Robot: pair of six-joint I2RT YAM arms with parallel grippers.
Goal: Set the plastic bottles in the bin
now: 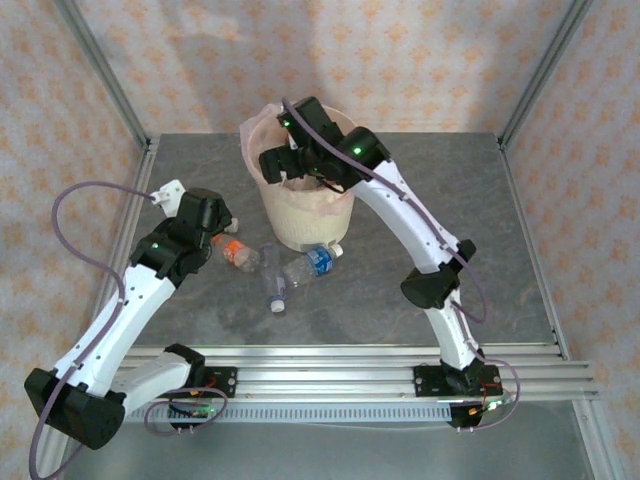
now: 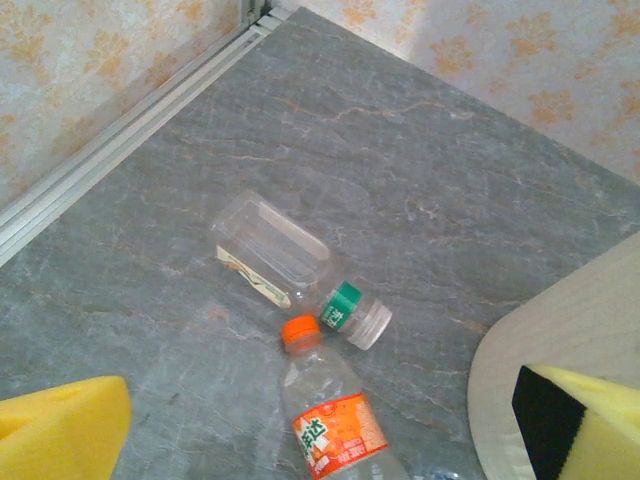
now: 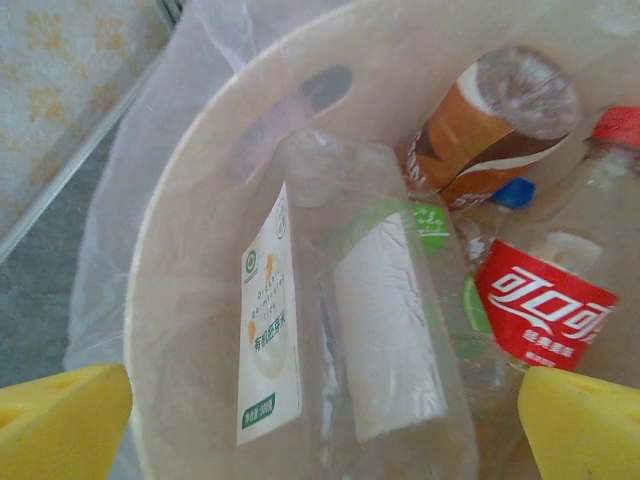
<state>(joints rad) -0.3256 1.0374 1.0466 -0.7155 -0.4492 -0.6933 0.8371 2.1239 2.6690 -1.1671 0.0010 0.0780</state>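
Your bin (image 1: 300,215) already holds several plastic bottles: a clear white-labelled bottle (image 3: 370,330), a red-labelled cola bottle (image 3: 545,310) and a brown-and-orange bottle (image 3: 490,130). The right gripper (image 3: 320,435) hangs over the bin's mouth, jaws wide and empty. At least four remain at the bin's foot, among them an orange-labelled bottle (image 1: 238,252), a blue-labelled bottle (image 1: 315,265) and a clear square bottle (image 2: 275,250). The left gripper (image 2: 320,430) hovers over them, wide and empty.

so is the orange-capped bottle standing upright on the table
No, the orange-capped bottle lies on its side on the table, its cap close to the neck of a clear bottle that also lies flat.
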